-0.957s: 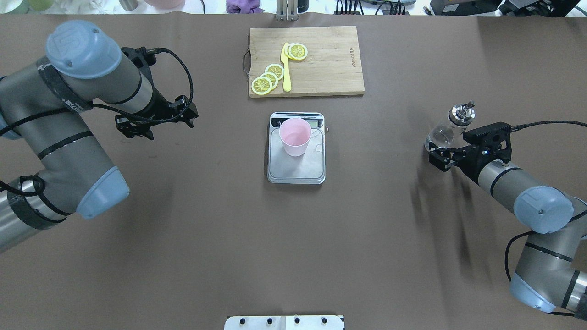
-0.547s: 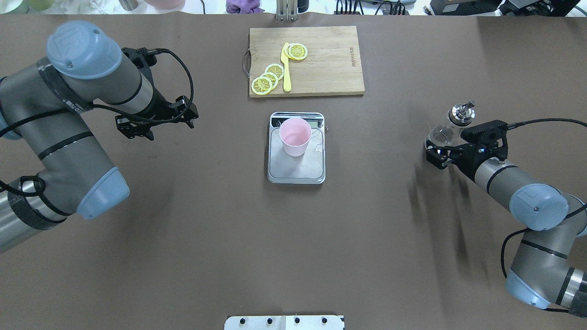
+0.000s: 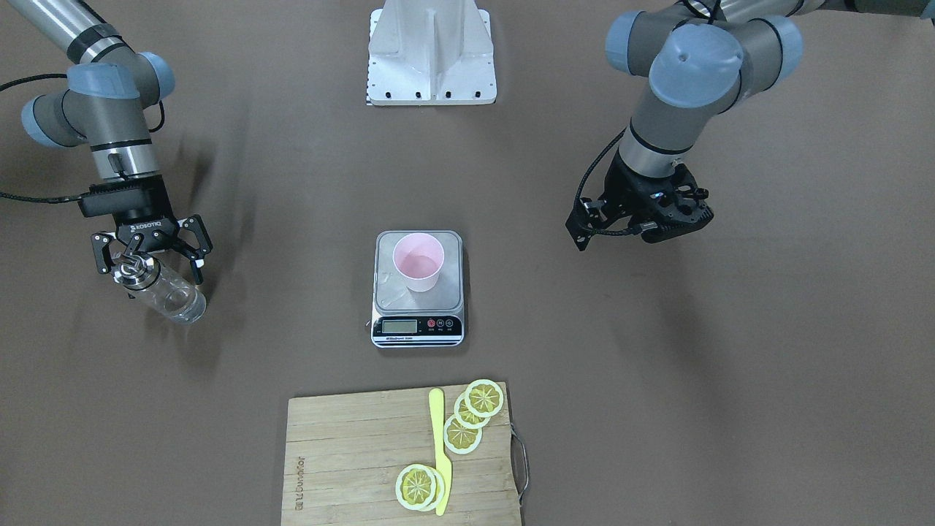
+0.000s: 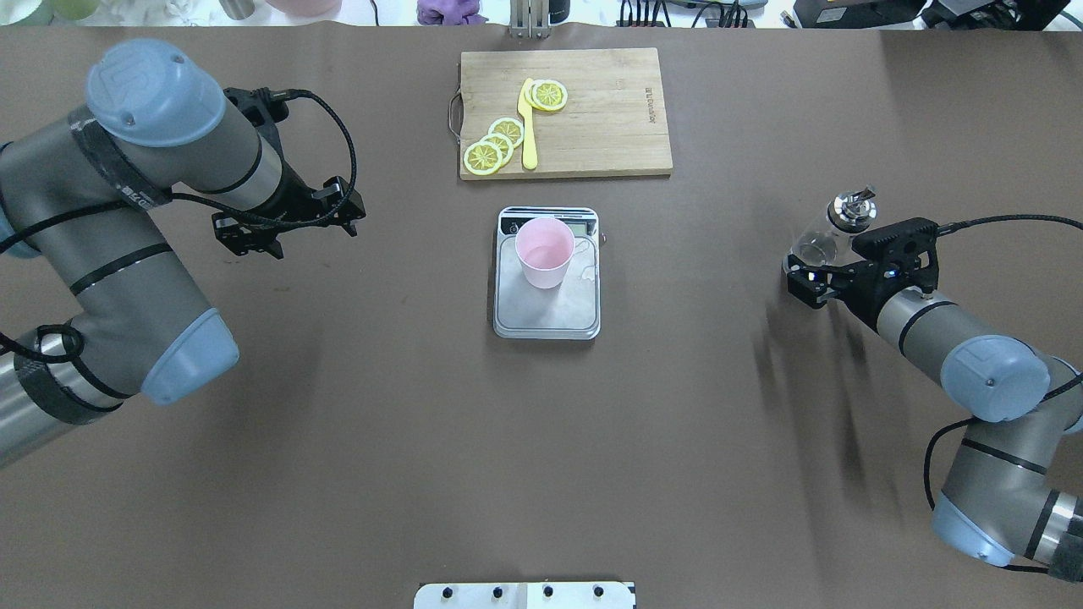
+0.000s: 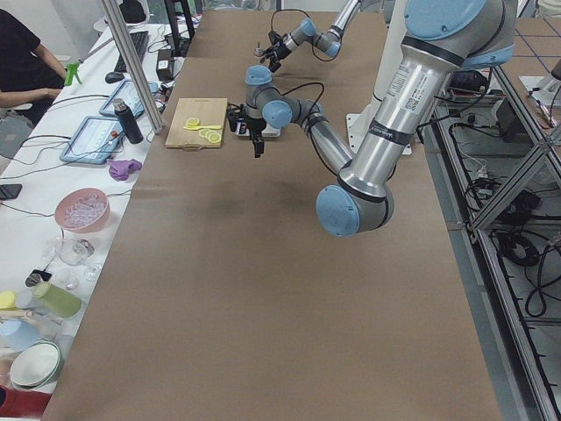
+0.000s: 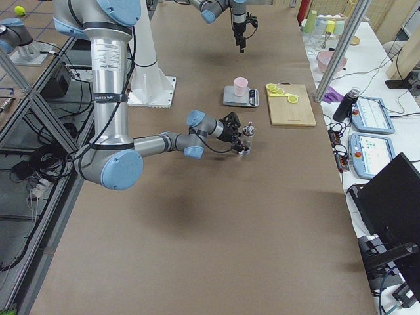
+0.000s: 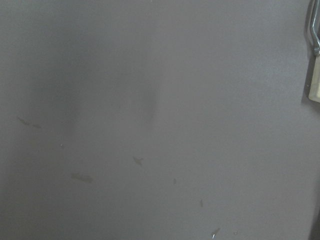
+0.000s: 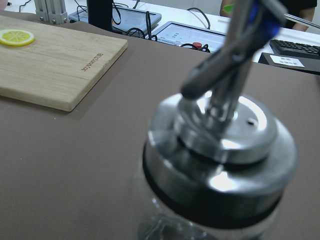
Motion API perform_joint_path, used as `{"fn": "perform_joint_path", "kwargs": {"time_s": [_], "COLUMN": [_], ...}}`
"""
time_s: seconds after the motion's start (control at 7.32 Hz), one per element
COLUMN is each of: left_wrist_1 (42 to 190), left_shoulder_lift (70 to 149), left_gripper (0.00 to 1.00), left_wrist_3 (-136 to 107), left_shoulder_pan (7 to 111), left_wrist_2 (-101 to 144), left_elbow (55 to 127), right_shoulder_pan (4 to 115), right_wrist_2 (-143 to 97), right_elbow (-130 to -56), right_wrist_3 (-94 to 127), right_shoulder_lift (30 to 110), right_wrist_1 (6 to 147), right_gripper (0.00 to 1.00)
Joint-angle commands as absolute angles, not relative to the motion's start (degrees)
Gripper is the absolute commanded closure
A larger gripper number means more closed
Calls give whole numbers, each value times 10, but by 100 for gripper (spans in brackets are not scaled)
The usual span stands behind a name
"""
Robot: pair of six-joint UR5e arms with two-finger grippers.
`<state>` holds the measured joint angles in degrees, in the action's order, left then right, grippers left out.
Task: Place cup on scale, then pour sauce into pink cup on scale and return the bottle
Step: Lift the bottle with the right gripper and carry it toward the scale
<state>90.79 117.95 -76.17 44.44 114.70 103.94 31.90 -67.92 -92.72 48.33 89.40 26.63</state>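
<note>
The pink cup (image 4: 546, 252) (image 3: 418, 261) stands upright on the far half of the steel scale (image 4: 550, 320) (image 3: 416, 326) at the table's middle. At the table's right side the glass bottle (image 4: 819, 244) (image 3: 172, 296) with its metal pourer cap stands on the table. My right gripper (image 4: 810, 282) (image 3: 151, 264) is open, its fingers spread either side of the bottle's neck. The cap (image 8: 220, 150) fills the right wrist view. My left gripper (image 4: 288, 230) (image 3: 643, 230) hangs open and empty over bare table, far left of the scale.
A wooden cutting board (image 4: 609, 110) (image 3: 350, 453) with lemon slices (image 4: 495, 144) and a yellow knife (image 4: 529, 127) lies beyond the scale. The board's corner (image 7: 315, 80) shows in the left wrist view. Tablets, bottles and bowls line the far edge.
My right arm's elbow and wrist have shifted slightly inward while the bottle stays in place. The left arm, cup and scale have not moved.
</note>
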Motion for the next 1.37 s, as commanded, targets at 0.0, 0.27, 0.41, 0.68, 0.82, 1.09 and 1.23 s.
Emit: {"fn": "perform_joint_path", "kwargs": {"time_s": [0.0, 0.27, 0.41, 0.68, 0.82, 1.09, 1.23], "left_wrist_1": [908, 908, 908, 908, 908, 907, 908], "left_shoulder_lift": [1179, 1179, 1179, 1179, 1179, 1179, 1178], "left_gripper": [2, 2, 2, 2, 2, 2, 2], "left_wrist_3": [-762, -762, -762, -763, -762, -762, -762], "left_shoulder_pan": [444, 445, 445, 445, 446, 446, 446], "left_wrist_2": [1146, 1147, 1147, 1147, 1147, 1147, 1147], "left_elbow": [1040, 1040, 1040, 1040, 1040, 1040, 1039], "right_shoulder_pan": [322, 326, 327, 330, 331, 343, 352], "right_wrist_2": [-679, -679, -679, -679, -678, -679, -680], "right_elbow": [-922, -918, -918, -918, -918, -919, -923], "right_wrist_3": [482, 482, 482, 483, 483, 481, 478], "right_shoulder_lift": [886, 886, 886, 870, 868, 846, 845], "right_wrist_1": [266, 266, 266, 266, 266, 269, 274], "right_gripper": [3, 3, 4, 25, 41, 94, 100]}}
